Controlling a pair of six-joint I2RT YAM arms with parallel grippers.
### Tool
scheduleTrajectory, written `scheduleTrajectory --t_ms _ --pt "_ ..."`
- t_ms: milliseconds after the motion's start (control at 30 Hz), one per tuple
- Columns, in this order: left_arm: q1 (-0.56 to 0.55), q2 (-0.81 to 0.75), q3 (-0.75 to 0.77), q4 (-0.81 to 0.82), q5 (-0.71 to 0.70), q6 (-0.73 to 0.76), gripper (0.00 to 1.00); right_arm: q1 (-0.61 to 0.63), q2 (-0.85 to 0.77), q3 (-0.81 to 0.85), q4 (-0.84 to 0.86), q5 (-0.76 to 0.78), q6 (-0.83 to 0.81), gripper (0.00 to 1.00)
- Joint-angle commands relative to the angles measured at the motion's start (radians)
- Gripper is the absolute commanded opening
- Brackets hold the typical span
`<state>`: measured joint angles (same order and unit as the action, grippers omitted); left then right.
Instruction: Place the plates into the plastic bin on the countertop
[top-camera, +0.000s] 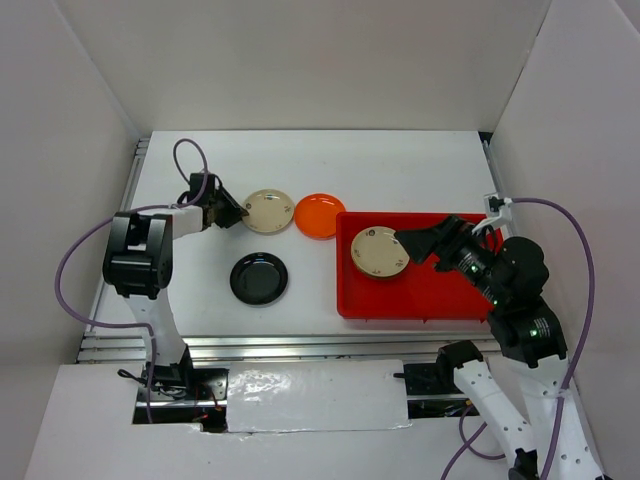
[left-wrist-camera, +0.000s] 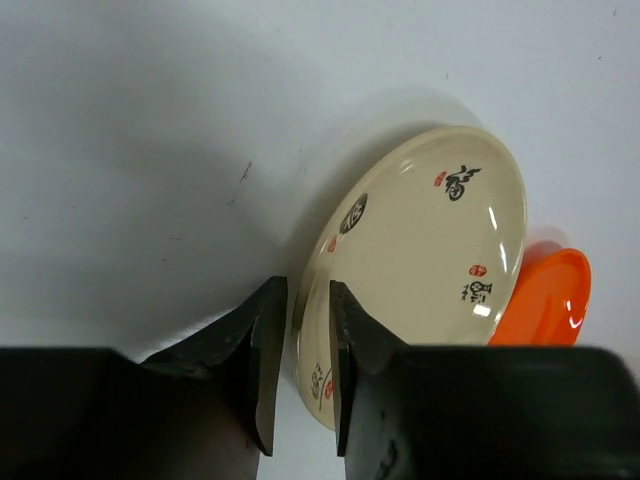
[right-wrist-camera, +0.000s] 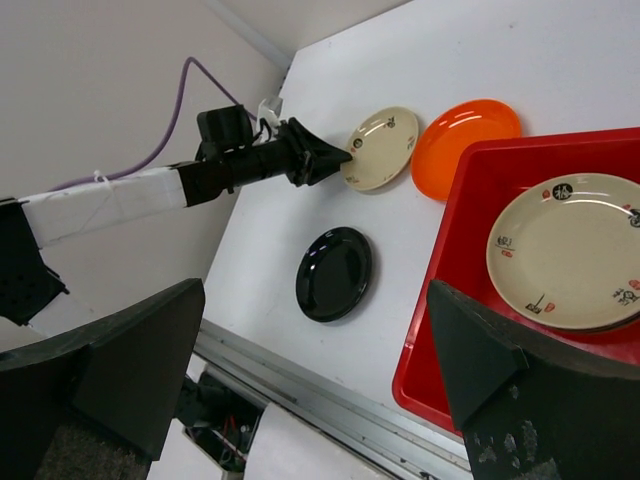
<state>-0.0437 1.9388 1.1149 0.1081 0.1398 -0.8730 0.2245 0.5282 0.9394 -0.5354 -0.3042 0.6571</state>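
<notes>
Four plates are in view, and one is already in the plastic bin (top-camera: 430, 305). That beige plate (top-camera: 378, 252) lies flat at the red tray's left end, which leaves most of the floor bare for the others. The right jaws hang over the bin just beside it, spread wide and holding nothing.

Three plates lie on the counter (top-camera: 400, 170) left of the bin. These are a second beige plate (left-wrist-camera: 420, 270), an orange plate (left-wrist-camera: 550, 300) touching its far edge, and a black plate (top-camera: 259, 278) apart from them, nearer the arms.

The left jaws sit low at the second beige plate's near rim, one finger on each side of the lip and only narrowly parted. A sliver of white counter shows between one finger and the edge, so I judge the pinch is not yet made. An edge hold makes sense here, since a flat saucer offers little else to take.

Both beige plates carry dark brush characters with small red seal marks, which I cannot read. No brand or label shows anywhere else.
</notes>
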Motion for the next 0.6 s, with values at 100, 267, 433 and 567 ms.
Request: scheduleTrajectory --t_ms 100,267,433,567 --pt "0.005 -0.012 -0.023 -0.042 -0.054 -0.004 0.23 -0.005 0.018 0.003 0.057 -0.018 -0.017 1.0" --pt "0.024 -0.203 -0.093 -0.171 -0.271 -0.066 0.0 -0.005 0.027 0.015 0.052 -0.007 -0.022 1.0" --pt "-0.037 -0.535 -0.11 -0.174 -0.346 -0.006 0.0 -0.005 0.036 0.013 0.069 -0.012 -0.014 1.0" --pt "-0.164 -0.523 0.048 -0.218 -0.065 0.1 0.0 -0.005 0.047 0.027 0.064 0.034 -0.007 1.0"
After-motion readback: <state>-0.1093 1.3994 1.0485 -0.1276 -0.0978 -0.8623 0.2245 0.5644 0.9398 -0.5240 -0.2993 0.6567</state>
